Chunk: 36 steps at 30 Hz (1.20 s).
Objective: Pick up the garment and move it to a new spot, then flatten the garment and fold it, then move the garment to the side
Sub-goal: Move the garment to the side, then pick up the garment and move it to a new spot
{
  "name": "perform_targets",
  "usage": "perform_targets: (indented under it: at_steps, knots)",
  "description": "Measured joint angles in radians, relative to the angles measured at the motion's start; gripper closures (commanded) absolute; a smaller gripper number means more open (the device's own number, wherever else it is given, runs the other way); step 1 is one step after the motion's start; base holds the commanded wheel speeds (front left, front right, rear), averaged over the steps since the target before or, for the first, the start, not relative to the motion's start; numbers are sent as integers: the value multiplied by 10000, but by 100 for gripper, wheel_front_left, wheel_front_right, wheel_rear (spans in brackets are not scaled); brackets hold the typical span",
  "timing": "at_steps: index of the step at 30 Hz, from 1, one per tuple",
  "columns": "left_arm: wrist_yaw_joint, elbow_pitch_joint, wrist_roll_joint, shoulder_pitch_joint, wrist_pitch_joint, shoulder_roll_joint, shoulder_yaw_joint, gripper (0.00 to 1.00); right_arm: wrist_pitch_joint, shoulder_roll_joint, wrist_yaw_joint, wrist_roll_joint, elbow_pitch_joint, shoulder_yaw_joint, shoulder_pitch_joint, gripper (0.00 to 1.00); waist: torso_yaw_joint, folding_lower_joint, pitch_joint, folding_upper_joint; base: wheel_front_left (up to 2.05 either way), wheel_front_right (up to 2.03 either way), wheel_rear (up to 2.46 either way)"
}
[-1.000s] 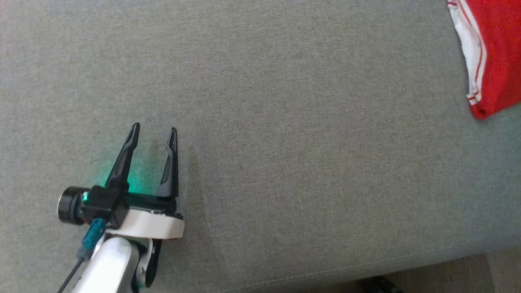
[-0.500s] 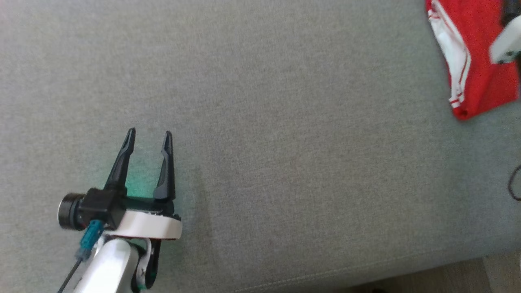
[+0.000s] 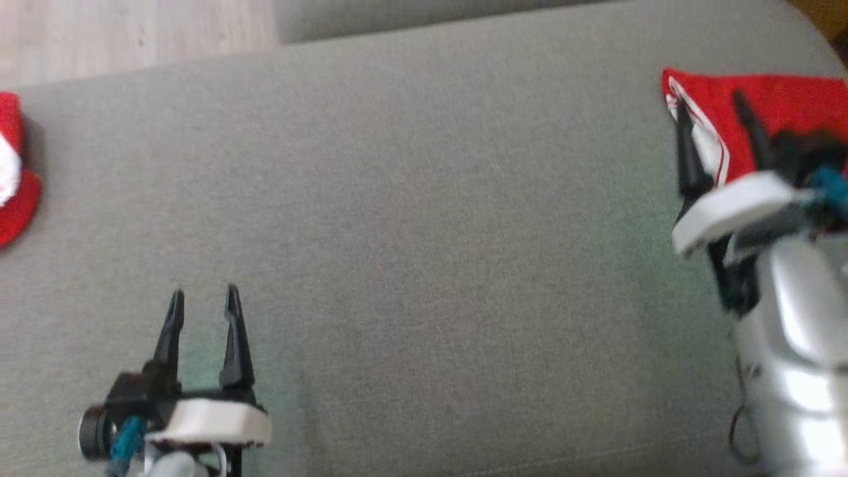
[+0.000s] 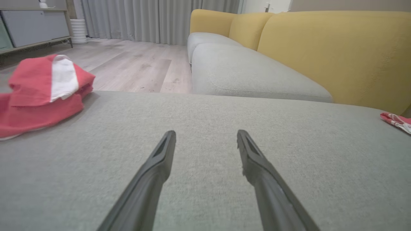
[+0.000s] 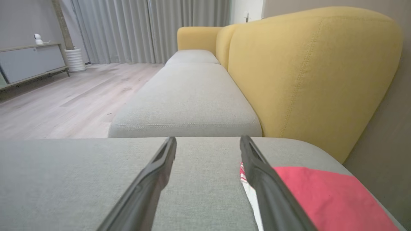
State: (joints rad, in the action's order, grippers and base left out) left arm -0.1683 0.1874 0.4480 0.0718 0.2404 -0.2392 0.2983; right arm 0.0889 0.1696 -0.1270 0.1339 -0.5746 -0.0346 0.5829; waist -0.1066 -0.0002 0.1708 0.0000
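Surface: a grey seat cushion [image 3: 424,232] is carrying everything; wood floor [image 3: 132,33] is showing beyond its far edge.

Garment: the red garment [image 3: 801,99] with white striped trim is lying folded and flat at the far right corner of the cushion, just below the yellow backrest [image 5: 305,73]. In the left wrist view its tip [image 4: 396,119] is peeking in at the right edge of the cushion.

Right gripper: the right gripper [image 3: 710,104] is hanging over the garment's left, trimmed edge with fingers spread wide and gripping nothing. In its own wrist view [image 5: 208,138] one finger is crossing in front of the red cloth [image 5: 321,199] and the other is standing over bare cushion. The head view is blurring here, so contact cannot be confirmed; the tips appear to be just above the fabric.

Left gripper: the left gripper [image 3: 204,295] is hovering over bare cushion near the front left corner, fingers released and empty, likewise in its wrist view [image 4: 206,133].

Other cloth: a second red and white pile [image 3: 16,199] is sitting bunched at the left edge of the cushion [image 4: 38,93], well apart from both grippers.
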Motion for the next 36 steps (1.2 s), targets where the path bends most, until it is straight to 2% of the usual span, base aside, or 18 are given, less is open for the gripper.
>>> perform_targets:
  at_steps: [6, 7, 9, 11, 15, 23, 36]
  knots:
    - [-92, 23, 17, -871, 77, 127, -59, 0, 79, -823, 0, -780, 1396, 184, -2390, 0, 298, -1, -763, 0, 0, 0, 0]
    - [-119, 23, 29, -1066, 77, 184, -56, 0, 79, -1014, 0, -888, 1864, 209, -3215, 0, 454, 0, -933, 0, 0, 0, 0]
    - [-138, 21, 29, -1253, 77, 224, -52, 0, 79, -1104, 0, -1051, 2314, 295, -3947, 0, 620, 1, -1080, 0, 0, 0, 0]
    - [-165, 23, 29, -1424, 77, 263, -42, 0, 79, -1143, 0, -1055, 2709, 330, -4580, 0, 786, 0, -1210, 0, 0, 0, 0]
    - [-165, 50, 29, -1742, 79, 334, 10, 0, 88, -1210, 0, -178, 3269, 65, -5558, 0, 1044, 1, -1444, 0, 0, 0, 0]
    - [-174, 86, 84, -1985, 75, 341, 56, 0, 416, -1239, 0, 522, 3513, -372, -6199, 0, 1241, 2, -1760, 0, 0, 0, 0]
    - [-265, 77, 100, -1983, -105, 336, 238, 0, 522, -1239, 0, 700, 3432, -573, -6194, 0, 1261, 2, -1763, 0, 0, 0, 0]
